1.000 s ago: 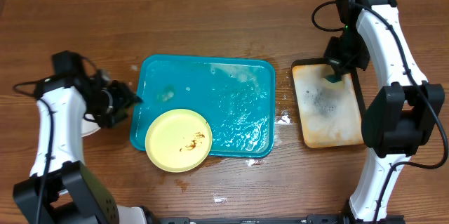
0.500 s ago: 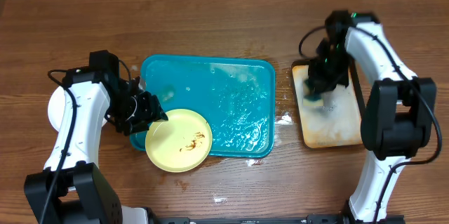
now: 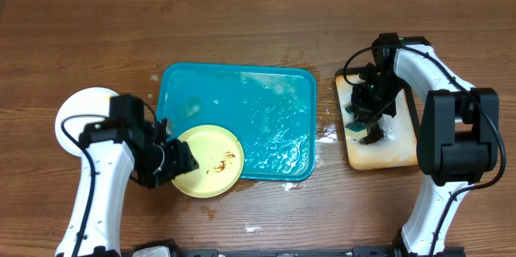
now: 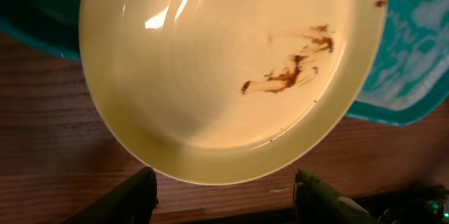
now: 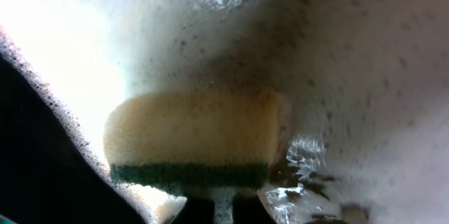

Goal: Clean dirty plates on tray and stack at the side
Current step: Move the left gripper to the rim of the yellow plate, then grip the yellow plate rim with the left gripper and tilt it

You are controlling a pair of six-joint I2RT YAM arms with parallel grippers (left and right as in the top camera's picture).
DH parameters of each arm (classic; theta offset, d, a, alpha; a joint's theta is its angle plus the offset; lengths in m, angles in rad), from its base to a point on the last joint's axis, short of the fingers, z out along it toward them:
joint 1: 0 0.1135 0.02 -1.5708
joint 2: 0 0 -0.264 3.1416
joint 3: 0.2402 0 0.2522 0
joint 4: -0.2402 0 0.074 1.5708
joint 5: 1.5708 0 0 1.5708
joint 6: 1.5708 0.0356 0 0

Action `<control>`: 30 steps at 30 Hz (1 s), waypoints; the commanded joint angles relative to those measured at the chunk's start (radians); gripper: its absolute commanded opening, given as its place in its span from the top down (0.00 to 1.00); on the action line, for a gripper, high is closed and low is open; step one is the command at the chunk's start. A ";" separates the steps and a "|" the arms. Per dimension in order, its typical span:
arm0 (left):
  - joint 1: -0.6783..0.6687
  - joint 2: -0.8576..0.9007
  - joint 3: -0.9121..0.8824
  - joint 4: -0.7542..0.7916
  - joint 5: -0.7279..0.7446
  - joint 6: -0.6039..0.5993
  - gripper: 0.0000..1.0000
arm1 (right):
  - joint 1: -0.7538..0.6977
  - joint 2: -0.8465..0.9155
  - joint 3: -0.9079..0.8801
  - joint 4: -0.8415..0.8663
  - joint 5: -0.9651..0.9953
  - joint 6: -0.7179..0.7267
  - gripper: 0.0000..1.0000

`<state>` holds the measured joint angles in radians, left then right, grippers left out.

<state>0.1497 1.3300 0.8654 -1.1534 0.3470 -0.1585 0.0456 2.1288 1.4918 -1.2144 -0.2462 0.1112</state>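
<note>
A pale yellow plate [image 3: 207,160] with brown smears lies on the front left corner of the teal tray [image 3: 274,120], overhanging its rim. My left gripper [image 3: 182,161] is at the plate's left rim and stands open. In the left wrist view the plate [image 4: 224,76] fills the frame, and its near rim reaches just between the two spread fingers of the gripper [image 4: 224,185] without touching them. A white plate [image 3: 79,110] lies on the table left of the tray. My right gripper [image 3: 360,125] is shut on a yellow-green sponge [image 5: 189,140] pressed on the small beige tray.
The small black-rimmed tray [image 3: 397,151] with a stained, wet beige inside sits right of the teal tray. Water and foam streak the teal tray's right half [image 3: 282,128]. Droplets lie on the wood between the two trays [image 3: 326,136].
My left arm swung from left of the tray in to the yellow plate's rim, uncovering the white plate. The right arm lowered the sponge toward the front onto the beige tray.
</note>
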 commanded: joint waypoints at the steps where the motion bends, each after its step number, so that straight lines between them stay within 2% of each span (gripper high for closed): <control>1: -0.009 -0.010 -0.059 0.063 -0.006 -0.080 0.37 | 0.005 -0.006 -0.021 0.014 -0.026 0.000 0.96; 8: -0.009 0.000 -0.072 0.156 -0.116 -0.185 0.33 | 0.005 -0.006 -0.021 0.013 -0.025 0.000 0.96; 15: -0.009 0.056 -0.082 0.161 -0.199 -0.258 0.32 | 0.005 -0.006 -0.021 -0.006 -0.017 -0.004 0.96; 24: -0.008 0.110 -0.096 0.206 -0.257 -0.262 0.30 | 0.005 -0.006 -0.021 -0.028 -0.006 -0.003 0.96; 27: -0.008 0.132 -0.096 0.212 -0.274 -0.268 0.39 | 0.005 -0.006 -0.021 -0.033 -0.006 -0.003 0.96; 28: -0.008 0.146 -0.096 0.216 -0.277 -0.268 0.46 | 0.005 -0.006 -0.021 -0.036 -0.006 -0.003 0.96; 30: -0.008 0.175 -0.096 0.227 -0.277 -0.268 0.47 | 0.005 -0.006 -0.021 -0.040 -0.005 -0.003 0.96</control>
<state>0.1497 1.4673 0.7773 -0.9367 0.0963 -0.4145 0.0467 2.1288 1.4902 -1.2465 -0.2588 0.1108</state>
